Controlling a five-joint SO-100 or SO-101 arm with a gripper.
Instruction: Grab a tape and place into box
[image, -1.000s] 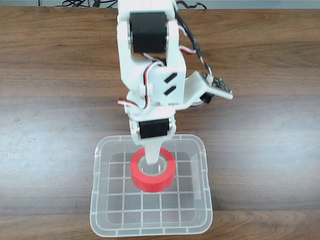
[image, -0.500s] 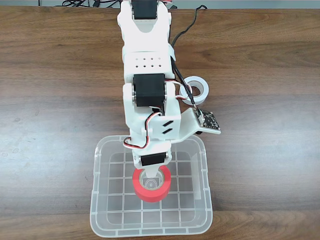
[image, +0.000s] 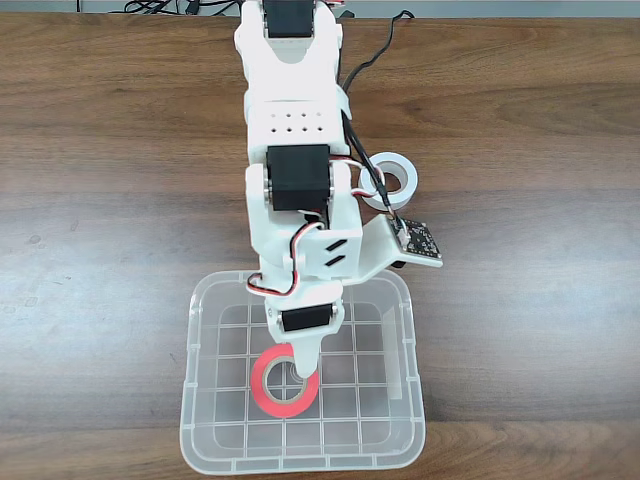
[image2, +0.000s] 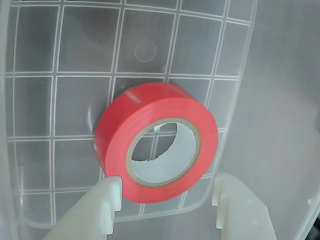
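Observation:
The red tape (image: 264, 388) lies flat on the grid floor of the clear box (image: 190, 400), toward the near middle. My gripper (image: 301, 366) hangs just above it inside the box, one white finger crossing the ring's far right edge. From the wrist view, the tape (image2: 115, 130) rests on the box floor (image2: 85, 50), its tan core facing up. The gripper (image2: 166, 182) is open, with its two pale fingertips (image2: 109, 192) spread less wide than the roll and not touching it.
A white roll of tape (image: 398, 180) sits on the wooden table behind the box, right of the arm. The arm's wrist camera board (image: 416, 240) sticks out over the box's far right corner. Cables trail off the table's far edge.
The gripper has opened and let go of the red tape. The roll dropped from the fingers and now lies flat on the box floor, slightly left of where it hung.

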